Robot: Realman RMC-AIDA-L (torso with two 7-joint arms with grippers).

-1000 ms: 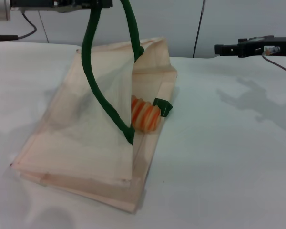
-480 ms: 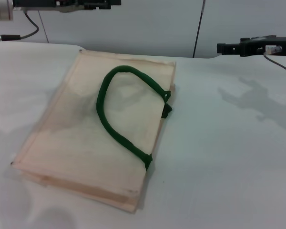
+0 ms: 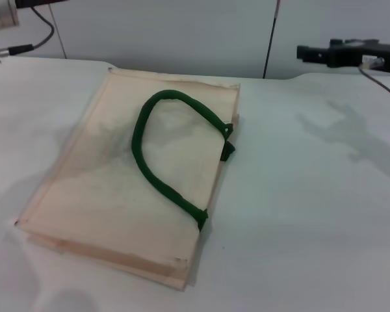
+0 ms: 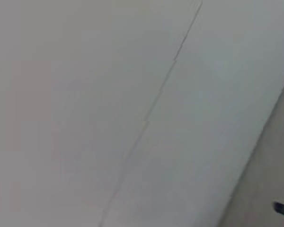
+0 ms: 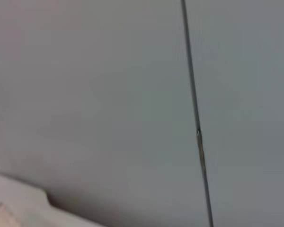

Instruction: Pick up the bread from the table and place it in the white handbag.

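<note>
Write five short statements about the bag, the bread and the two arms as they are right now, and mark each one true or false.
1. The white handbag lies flat on the table. True.
2. The bread sits in plain sight on the table beside the bag. False: no bread shows in any view.
3. A green rope handle lies in a loop on top of the bag. True.
4. The left gripper is holding the handle up. False: the left arm shows at the head view's far corner, away from the bag.
5. The right gripper rests on the bag. False: it is raised at the table's far right side, apart from the bag.
</note>
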